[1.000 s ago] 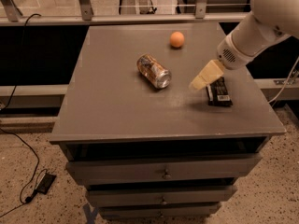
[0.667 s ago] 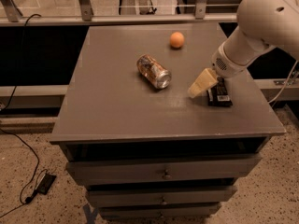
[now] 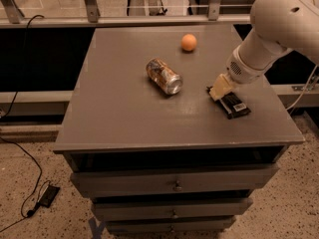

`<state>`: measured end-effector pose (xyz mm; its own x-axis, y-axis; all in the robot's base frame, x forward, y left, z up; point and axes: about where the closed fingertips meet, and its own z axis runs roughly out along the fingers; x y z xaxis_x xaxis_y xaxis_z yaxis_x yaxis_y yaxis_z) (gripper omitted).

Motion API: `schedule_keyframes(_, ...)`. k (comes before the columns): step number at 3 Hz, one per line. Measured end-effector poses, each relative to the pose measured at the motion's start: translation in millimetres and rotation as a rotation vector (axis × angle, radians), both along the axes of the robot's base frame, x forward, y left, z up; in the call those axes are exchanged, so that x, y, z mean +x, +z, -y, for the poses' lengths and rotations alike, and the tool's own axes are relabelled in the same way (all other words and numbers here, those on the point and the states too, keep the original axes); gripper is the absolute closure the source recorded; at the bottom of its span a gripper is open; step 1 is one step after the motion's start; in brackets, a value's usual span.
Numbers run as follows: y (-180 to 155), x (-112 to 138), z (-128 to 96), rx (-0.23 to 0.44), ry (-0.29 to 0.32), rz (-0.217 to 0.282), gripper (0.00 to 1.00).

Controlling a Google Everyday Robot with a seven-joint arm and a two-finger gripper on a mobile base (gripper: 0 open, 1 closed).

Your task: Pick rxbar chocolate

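Observation:
The rxbar chocolate (image 3: 235, 105) is a flat dark bar with a white label patch. It lies on the right side of the grey cabinet top (image 3: 124, 108). My gripper (image 3: 218, 90), cream-coloured at the end of the white arm (image 3: 279, 29), is low over the top, at the bar's far left end. It touches or nearly touches the bar and hides that end of it.
A dented metal can (image 3: 163, 76) lies on its side mid-table, left of the gripper. A small orange ball (image 3: 189, 42) sits toward the back. The table's right edge is close to the bar. Drawers are below, and a cable and adapter (image 3: 47, 195) lie on the floor.
The arm has swung in and lowered, so the gripper now points down more steeply at the bar's end. The bar has turned; the can and ball have not moved.

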<state>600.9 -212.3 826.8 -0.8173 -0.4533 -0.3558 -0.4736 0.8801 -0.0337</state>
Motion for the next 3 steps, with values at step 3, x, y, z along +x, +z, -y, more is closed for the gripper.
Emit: schedule_keyframes(3, 34, 4, -6, 0.085, 0.057, 0.037, 1.0)
